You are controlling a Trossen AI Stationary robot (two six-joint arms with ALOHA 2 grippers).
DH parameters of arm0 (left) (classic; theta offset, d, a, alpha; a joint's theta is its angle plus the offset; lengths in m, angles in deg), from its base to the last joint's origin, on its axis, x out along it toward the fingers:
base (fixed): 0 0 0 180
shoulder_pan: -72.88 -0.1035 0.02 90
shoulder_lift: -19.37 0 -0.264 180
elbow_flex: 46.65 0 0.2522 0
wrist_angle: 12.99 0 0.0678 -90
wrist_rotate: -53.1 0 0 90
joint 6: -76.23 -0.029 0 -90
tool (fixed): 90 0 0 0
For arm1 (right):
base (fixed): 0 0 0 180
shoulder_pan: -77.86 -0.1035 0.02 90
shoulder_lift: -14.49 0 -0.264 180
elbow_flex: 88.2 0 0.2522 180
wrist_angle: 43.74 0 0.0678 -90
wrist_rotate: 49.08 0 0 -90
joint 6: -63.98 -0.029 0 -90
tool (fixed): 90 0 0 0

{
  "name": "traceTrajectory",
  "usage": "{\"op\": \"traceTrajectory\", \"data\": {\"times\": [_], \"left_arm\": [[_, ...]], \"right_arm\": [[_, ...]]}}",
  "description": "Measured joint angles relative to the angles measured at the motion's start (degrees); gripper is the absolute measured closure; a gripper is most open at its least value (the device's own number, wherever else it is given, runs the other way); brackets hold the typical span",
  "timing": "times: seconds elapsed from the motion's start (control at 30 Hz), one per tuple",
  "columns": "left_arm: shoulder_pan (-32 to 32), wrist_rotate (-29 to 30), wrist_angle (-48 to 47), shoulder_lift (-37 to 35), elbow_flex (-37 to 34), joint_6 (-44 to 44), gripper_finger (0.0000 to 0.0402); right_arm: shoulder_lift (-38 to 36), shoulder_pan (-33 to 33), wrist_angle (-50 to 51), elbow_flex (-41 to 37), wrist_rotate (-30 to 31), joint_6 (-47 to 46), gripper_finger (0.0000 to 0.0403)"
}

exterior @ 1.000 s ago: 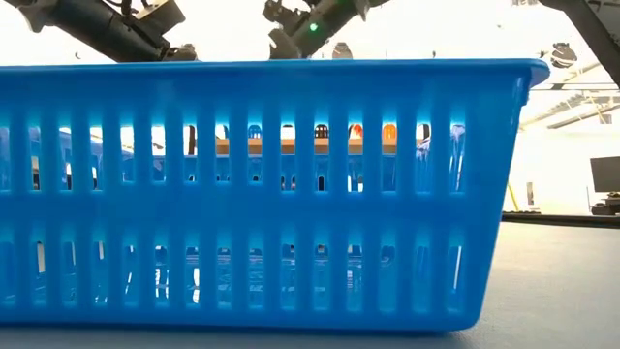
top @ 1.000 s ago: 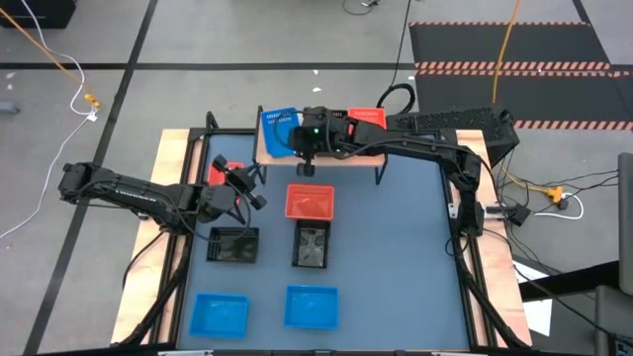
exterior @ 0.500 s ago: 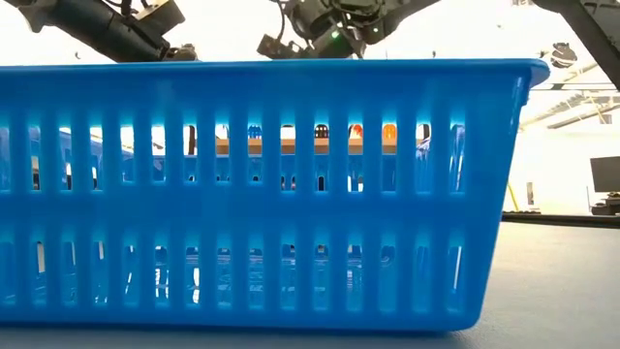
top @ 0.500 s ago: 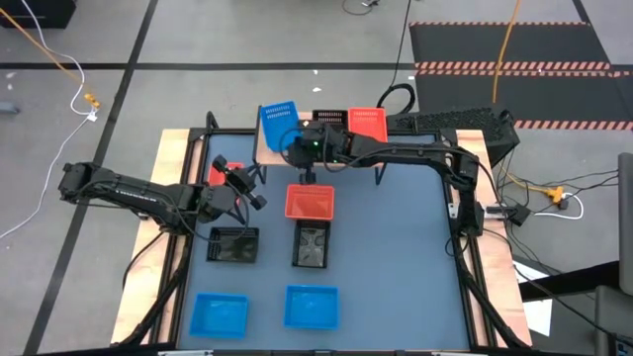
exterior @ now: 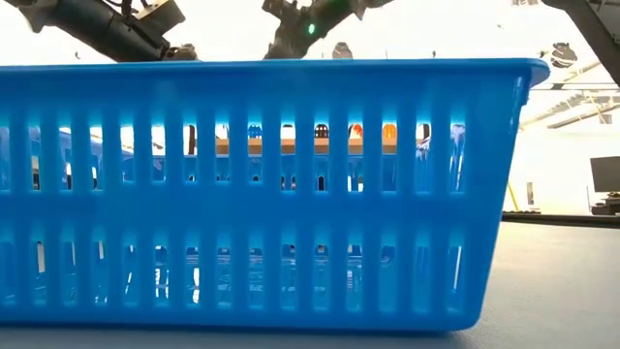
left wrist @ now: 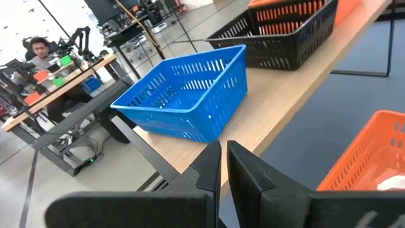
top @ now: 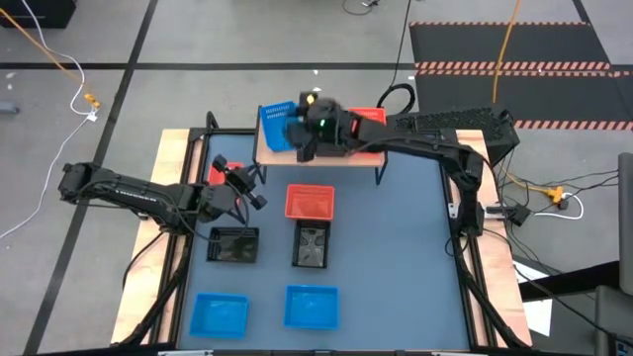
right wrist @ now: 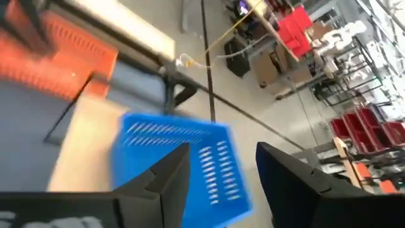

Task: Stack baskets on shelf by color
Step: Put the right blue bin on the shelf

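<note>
From above, you see the right gripper [top: 309, 133] over the shelf [top: 269, 156], just beside the blue basket [top: 278, 125] that sits at the shelf's end; a black basket with a red one in it [top: 368, 121] lies on the gripper's other side, under its arm. The left gripper [top: 240, 190] waits off the shelf near a red basket [top: 220, 170], and below it on the tabletop [top: 396, 257] lie a second red basket [top: 310, 202], two black baskets [top: 233, 244] and two more blue ones [top: 219, 313]. In the low view a blue basket's slotted wall [exterior: 262, 194] fills nearly everything, so you learn little there except how thin and open these walls are. The left wrist view shows its own fingers [left wrist: 209, 171] nearly closed with nothing between them, and the blue basket on the plank ahead, standing flat and apart from the black one. In the right wrist view the fingers [right wrist: 171, 177] stand wide apart and empty, the blue basket just beyond them. Judge these baskets as light, thin-walled plastic that flexes and slides easily on wood; take one by a single wall at the rim, near the middle of a long side, and squeeze gently.
</note>
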Motion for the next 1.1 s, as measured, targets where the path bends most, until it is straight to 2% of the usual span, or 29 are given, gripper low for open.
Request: {"op": "traceTrajectory", "data": {"times": [0.17, 0.37, 0.5, 0.77, 1.1], "left_arm": [[-1.4, 0.0, 1.8, 0.0, 0.0, -0.2, 0.0371], [-3.2, 0.0, 2.0, 0.0, 0.0, -0.2, 0.0371], [-3.4, -1.0, 1.6, 0.0, 0.0, -0.2, 0.0371], [-3.5, -1.6, 0.4, 0.0, 0.0, 0.0, 0.0371], [-3.5, -1.6, 1.2, 0.0, 0.0, 0.2, 0.0371]], "right_arm": [[-0.4, 3.1, 5.3, 6.5, -15.4, -9.8, 0.0220], [1.5, 6.8, 11.8, 6.5, -23.8, -16.0, 0.0220], [2.9, 7.1, 12.1, 6.1, -24.0, -15.9, 0.0220], [3.1, 7.2, 2.5, -1.8, -24.3, -14.7, 0.0220], [3.1, 7.4, -1.1, -8.7, -25.6, -14.9, 0.0220]]}}
